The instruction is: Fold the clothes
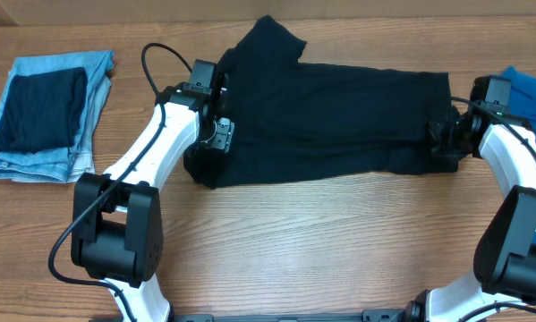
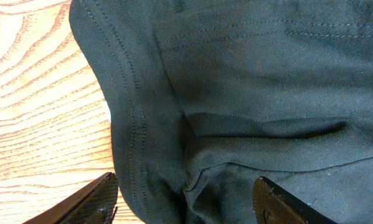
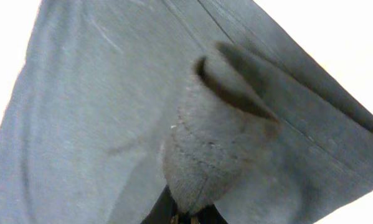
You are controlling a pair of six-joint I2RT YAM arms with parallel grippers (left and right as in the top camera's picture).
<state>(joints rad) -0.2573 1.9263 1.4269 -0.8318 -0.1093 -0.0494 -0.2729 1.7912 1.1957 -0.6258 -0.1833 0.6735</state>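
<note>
Between the two grippers, overhead, the black T-shirt (image 1: 330, 116) lies on the table (image 1: 294, 250), its long axis running from the left gripper (image 1: 216, 143) to the right gripper (image 1: 439, 134), one at each end. At the left wrist, fingers (image 2: 99, 199) stand apart, straddling a stitched hem (image 2: 133, 124). At the right wrist, the jaws look clamped on bunched fabric.

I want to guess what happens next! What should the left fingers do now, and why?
Probably close the left fingers on the black T-shirt. They stand open with the shirt's stitched edge lying between them, so a pinch would likely get a grip for folding.
</note>
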